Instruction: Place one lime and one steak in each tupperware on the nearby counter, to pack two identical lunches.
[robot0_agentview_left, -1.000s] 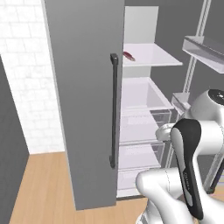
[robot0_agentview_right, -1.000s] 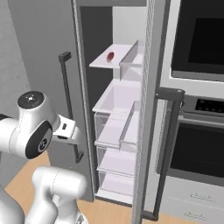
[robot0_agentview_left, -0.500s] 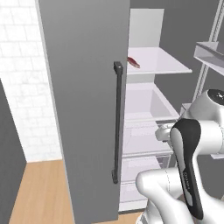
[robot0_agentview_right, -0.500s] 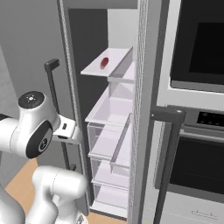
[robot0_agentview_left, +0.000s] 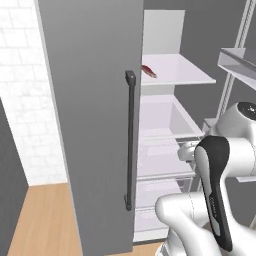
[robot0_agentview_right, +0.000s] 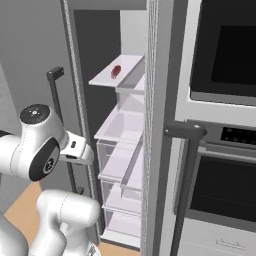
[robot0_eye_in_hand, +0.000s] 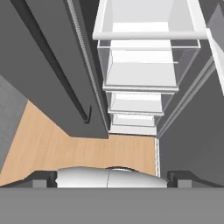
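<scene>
You are facing the open fridge (robot0_agentview_left: 170, 130), its grey door (robot0_agentview_left: 90, 125) with the dark handle (robot0_agentview_left: 130, 140) swung out on the right and the built-in oven (robot0_agentview_right: 222, 65) to its right. White shelves and clear drawers (robot0_eye_in_hand: 142, 65) stack down inside, and the steak (robot0_agentview_left: 148, 71) lies alone on the top shelf (robot0_agentview_left: 175, 70). Your fingers (robot0_eye_in_hand: 43, 179) are spread wide apart with nothing between them, pointing down past the drawers toward the wooden floor (robot0_eye_in_hand: 65, 148).

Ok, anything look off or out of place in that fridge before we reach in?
Nothing spilled, tilted or damaged. The fridge door stands open, the drawers sit square, and a single red steak lies flat on the top shelf. I see no lime in there.
</scene>
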